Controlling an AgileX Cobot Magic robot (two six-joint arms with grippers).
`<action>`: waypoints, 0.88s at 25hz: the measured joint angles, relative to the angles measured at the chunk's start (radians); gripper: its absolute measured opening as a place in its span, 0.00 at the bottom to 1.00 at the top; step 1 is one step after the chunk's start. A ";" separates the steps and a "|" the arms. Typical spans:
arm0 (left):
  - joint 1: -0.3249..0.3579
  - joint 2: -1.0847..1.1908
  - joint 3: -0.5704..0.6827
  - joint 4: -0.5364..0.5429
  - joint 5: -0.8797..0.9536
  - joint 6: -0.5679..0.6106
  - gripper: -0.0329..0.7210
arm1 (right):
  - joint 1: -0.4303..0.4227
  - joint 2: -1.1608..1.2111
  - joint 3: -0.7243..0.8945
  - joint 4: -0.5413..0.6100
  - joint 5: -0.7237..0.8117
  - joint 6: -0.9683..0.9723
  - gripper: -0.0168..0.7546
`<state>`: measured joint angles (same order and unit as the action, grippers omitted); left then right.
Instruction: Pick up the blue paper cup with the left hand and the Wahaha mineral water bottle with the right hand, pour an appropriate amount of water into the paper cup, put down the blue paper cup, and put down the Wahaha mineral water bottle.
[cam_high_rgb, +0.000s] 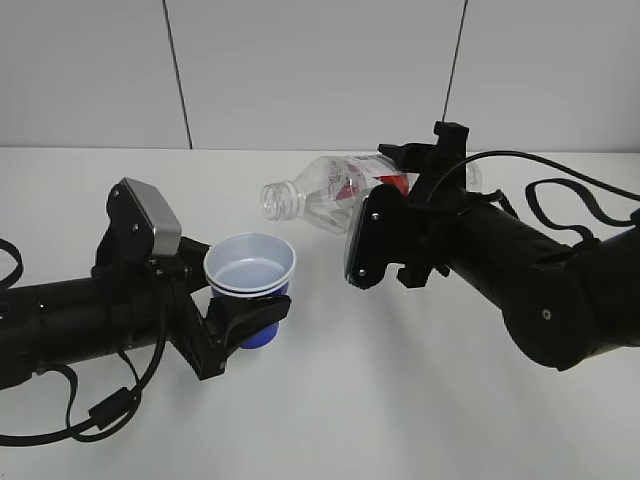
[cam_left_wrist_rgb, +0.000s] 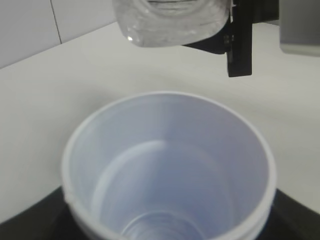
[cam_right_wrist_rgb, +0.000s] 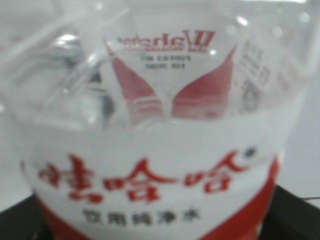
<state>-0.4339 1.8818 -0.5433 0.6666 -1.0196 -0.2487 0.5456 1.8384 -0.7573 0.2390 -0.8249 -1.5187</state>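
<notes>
My left gripper (cam_high_rgb: 250, 318) is shut on the blue paper cup (cam_high_rgb: 251, 280) and holds it upright above the table. Its white inside fills the left wrist view (cam_left_wrist_rgb: 170, 170), and I cannot tell whether water lies in it. My right gripper (cam_high_rgb: 385, 235) is shut on the Wahaha mineral water bottle (cam_high_rgb: 320, 198), which lies nearly level with its open mouth pointing left, just above and behind the cup's rim. The bottle's clear body shows at the top of the left wrist view (cam_left_wrist_rgb: 172, 22). Its red-and-white label fills the right wrist view (cam_right_wrist_rgb: 160, 175). No stream of water shows.
The white table (cam_high_rgb: 420, 400) runs under both arms, with a white panelled wall (cam_high_rgb: 320, 70) behind it. Black cables trail from the left arm (cam_high_rgb: 90, 410) and loop off the right arm (cam_high_rgb: 570, 210).
</notes>
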 joint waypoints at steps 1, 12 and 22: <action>0.000 0.000 0.000 0.000 0.000 0.000 0.76 | 0.000 0.000 0.000 0.000 -0.004 -0.002 0.67; 0.000 0.000 0.000 -0.015 0.000 -0.001 0.76 | 0.000 0.000 0.000 -0.015 -0.015 -0.065 0.67; 0.000 0.000 0.000 -0.017 0.000 -0.001 0.76 | 0.000 0.000 0.000 -0.033 -0.016 -0.114 0.67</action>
<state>-0.4339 1.8818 -0.5433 0.6499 -1.0196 -0.2496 0.5456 1.8384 -0.7573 0.2057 -0.8407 -1.6325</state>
